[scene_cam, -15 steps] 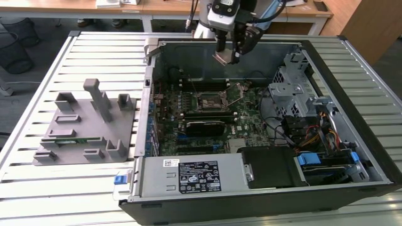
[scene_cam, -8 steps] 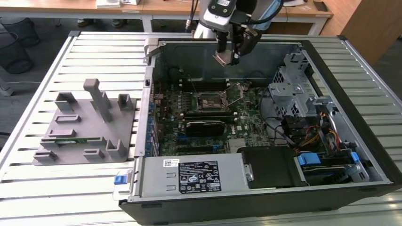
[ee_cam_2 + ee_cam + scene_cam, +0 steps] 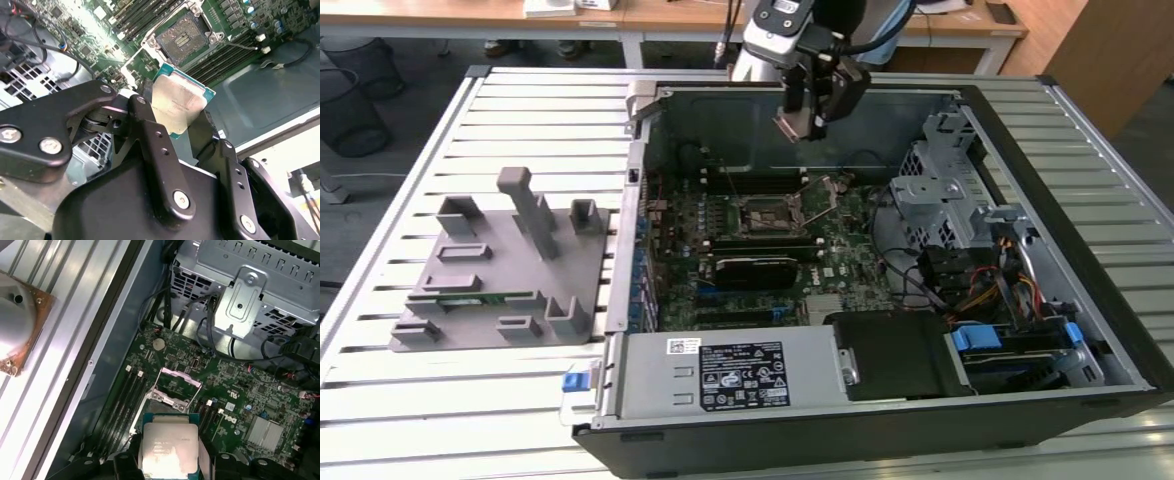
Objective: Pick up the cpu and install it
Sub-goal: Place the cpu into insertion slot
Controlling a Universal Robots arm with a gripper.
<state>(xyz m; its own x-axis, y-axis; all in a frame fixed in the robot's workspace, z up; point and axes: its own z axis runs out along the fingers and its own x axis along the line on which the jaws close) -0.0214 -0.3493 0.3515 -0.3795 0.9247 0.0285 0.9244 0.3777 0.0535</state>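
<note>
Upper centre in the exterior view, the gripper (image 3: 809, 118) clamps the cpu (image 3: 793, 126) above the open case (image 3: 1067, 300). Pickup is done. The socket (image 3: 767, 212) at mid-frame sits empty, so installation is not yet done.

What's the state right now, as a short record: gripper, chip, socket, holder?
gripper: shut on the chip, above the open computer case
chip: held by its edges, metal top showing
socket: open, empty; chip not yet in it
grey holder: on the table, exterior view's left of the case
</note>
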